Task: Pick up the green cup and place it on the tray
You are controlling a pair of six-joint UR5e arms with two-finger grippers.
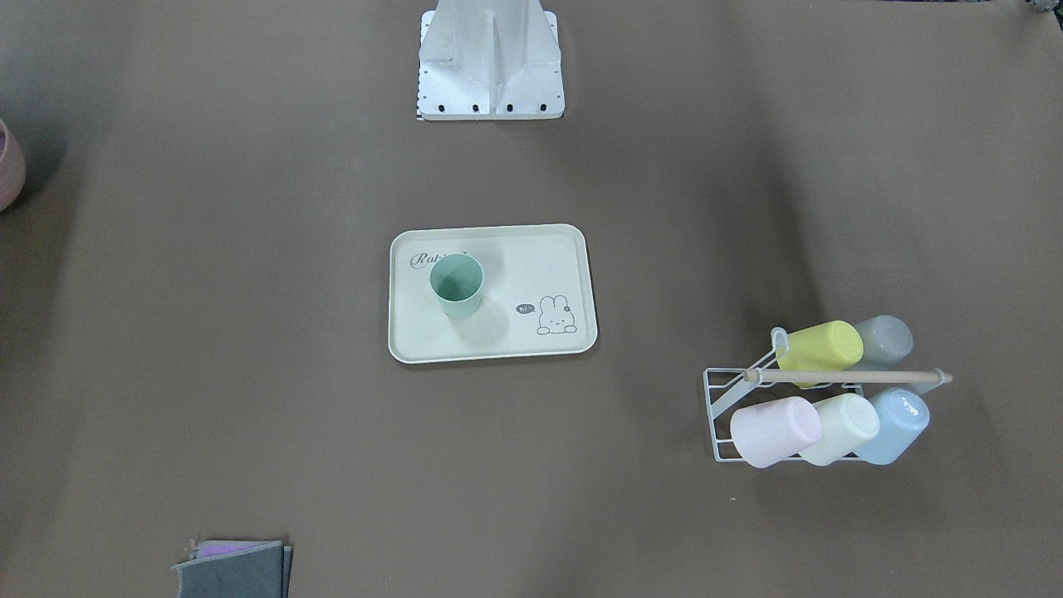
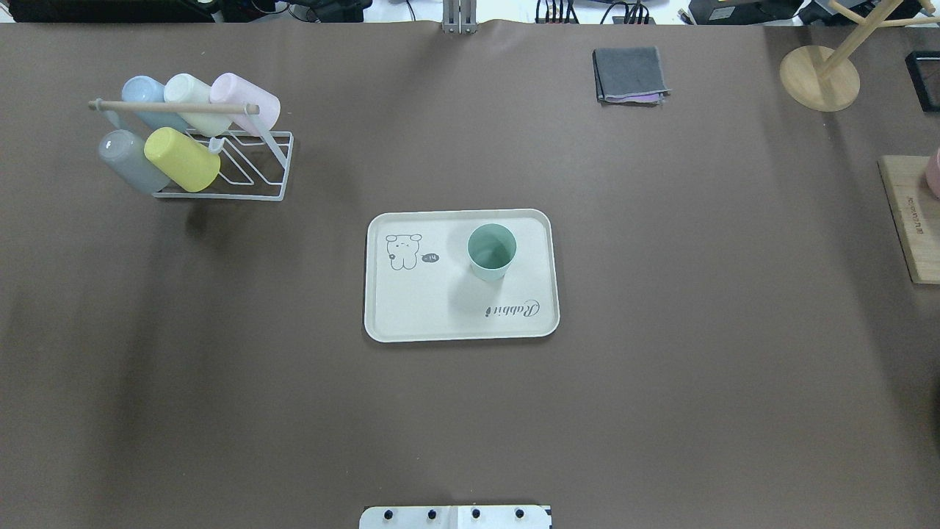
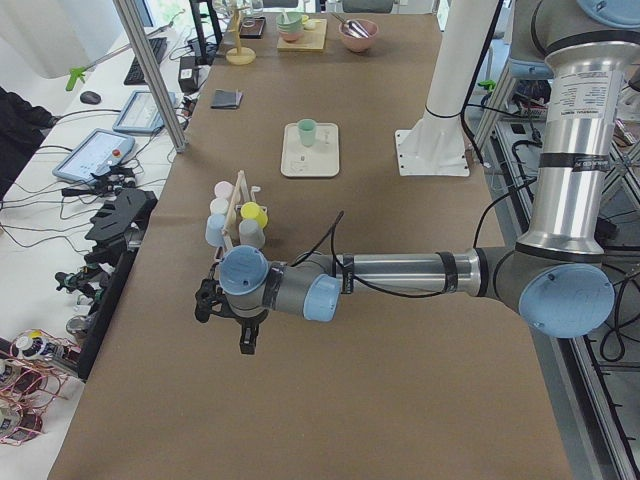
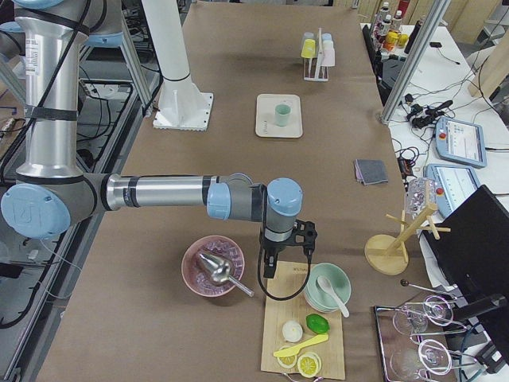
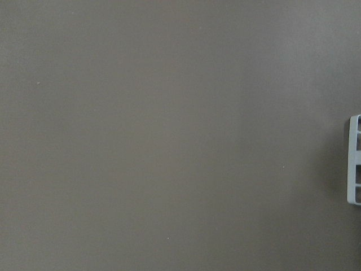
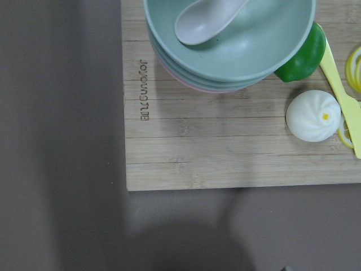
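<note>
The green cup (image 2: 491,251) stands upright on the cream tray (image 2: 411,308), near the "Rabbit" script; it also shows in the front view (image 1: 457,285) on the tray (image 1: 531,274). In the left side view, cup (image 3: 307,132) and tray (image 3: 296,163) lie far from my left gripper (image 3: 232,322), which hovers high at the table's near end beside the cup rack. My right gripper (image 4: 277,253) hangs over the wooden board at the other end, far from the cup (image 4: 282,114). Both grippers are open. Both look empty.
A white wire rack (image 2: 242,165) holds several pastel cups, including a yellow-green one (image 2: 182,159). A folded grey cloth (image 2: 630,74) lies at the far side. A wooden board (image 6: 225,141) carries stacked bowls (image 6: 231,39), a bun and lemon slices; a pink bowl (image 4: 213,267) sits beside it.
</note>
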